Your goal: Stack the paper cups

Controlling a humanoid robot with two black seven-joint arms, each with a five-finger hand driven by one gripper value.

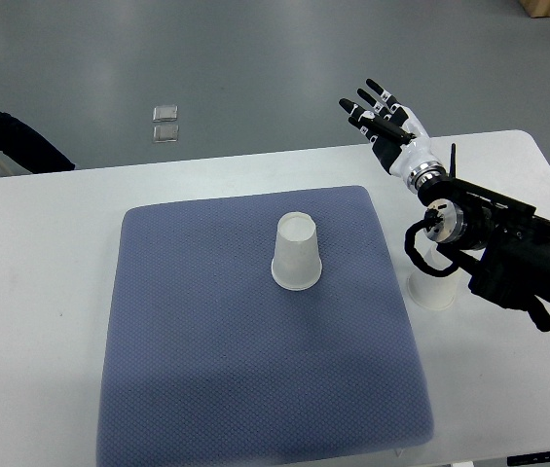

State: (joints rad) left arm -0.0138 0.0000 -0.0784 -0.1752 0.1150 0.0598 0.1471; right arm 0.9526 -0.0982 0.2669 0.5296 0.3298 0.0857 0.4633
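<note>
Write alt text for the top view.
The right hand hovers open above the white table's far edge. One paper cup sits upside down on a blue mat; another cup stands under the arm.

open mat (pixel 206 370) around lone cup (pixel 297 253), second cup (pixel 433 289) under right arm (pixel 508 248)

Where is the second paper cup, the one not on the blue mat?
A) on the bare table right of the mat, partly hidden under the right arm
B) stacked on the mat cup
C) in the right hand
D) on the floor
A: the second paper cup stands on the white table just right of the blue mat, under the right forearm, while the right hand is open and empty and the other cup sits upside down on the mat.
</note>
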